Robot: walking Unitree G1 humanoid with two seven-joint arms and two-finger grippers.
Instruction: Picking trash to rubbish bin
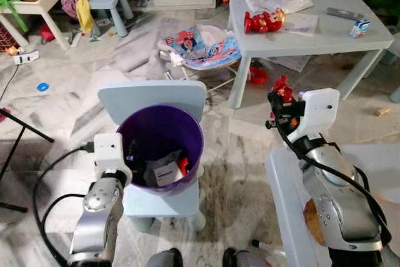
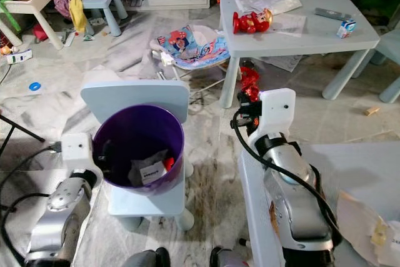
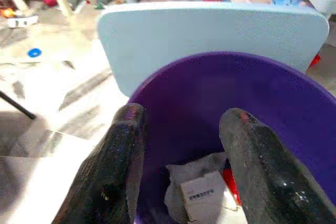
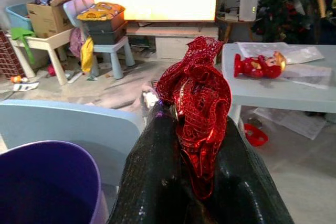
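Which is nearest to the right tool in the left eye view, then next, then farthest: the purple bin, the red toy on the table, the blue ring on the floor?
From the right tool, shut on red wrapping:
1. Red toy, ahead on the table.
2. Purple bin, to its left on the stool.
3. Blue ring, far left on the floor.
The first two are close; the ring is plainly farthest.

The purple bin (image 1: 164, 148) hides most of the seat of the pale blue chair (image 1: 152, 97) it stands on. The bin's near wall covers part of the trash inside; a white carton (image 3: 200, 196) there carries print too small to read. The left pincer (image 1: 128, 154) partly hides the bin's rim in the head views. In the right wrist view, the lower part of the red foil mesh (image 4: 197, 106) disappears between the right pincer's (image 4: 195, 145) black fingers (image 4: 157, 166). The small carton (image 1: 359, 27) on the far table (image 1: 312, 32) is too small to identify.
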